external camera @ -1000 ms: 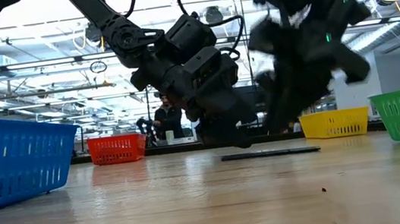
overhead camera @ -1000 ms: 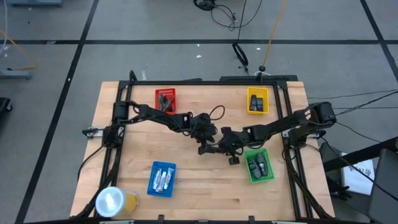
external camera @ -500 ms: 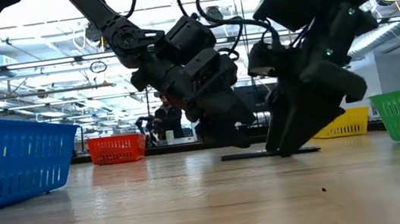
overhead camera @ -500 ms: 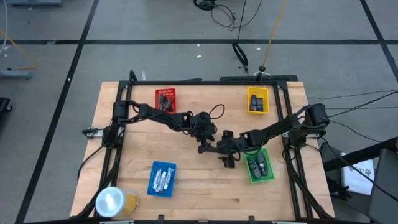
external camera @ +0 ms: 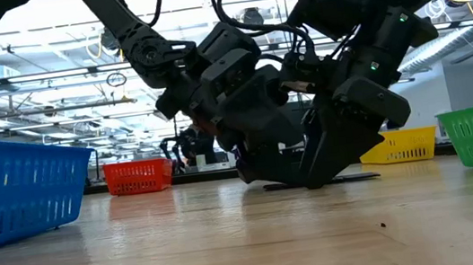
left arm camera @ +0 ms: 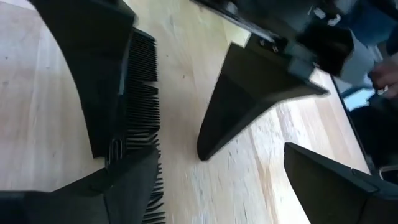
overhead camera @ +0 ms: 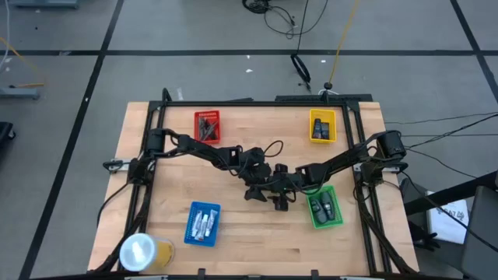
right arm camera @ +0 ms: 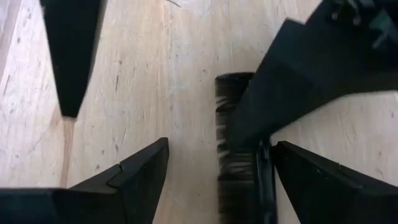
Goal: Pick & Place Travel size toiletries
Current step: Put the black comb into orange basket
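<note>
Black comb (left arm camera: pixel 142 118) mid-worktop | left jaws (left arm camera: pixel 186 186) spread around it, right jaws (right arm camera: pixel 214 168) open around it too | pick step; next, probably clench, lift

We are in a robotics lab or industrial workshop. A wooden surface (overhead camera: pixel 233 218) stands on a grey concrete floor (overhead camera: pixel 78 78) marked with dark tape lines, and loose cables (overhead camera: pixel 284 15) lie beyond the surface. Behind it we see exposed ceiling trusses (external camera: pixel 49 78), strip lighting and a person (external camera: pixel 186 145) standing at a workstation.
</note>
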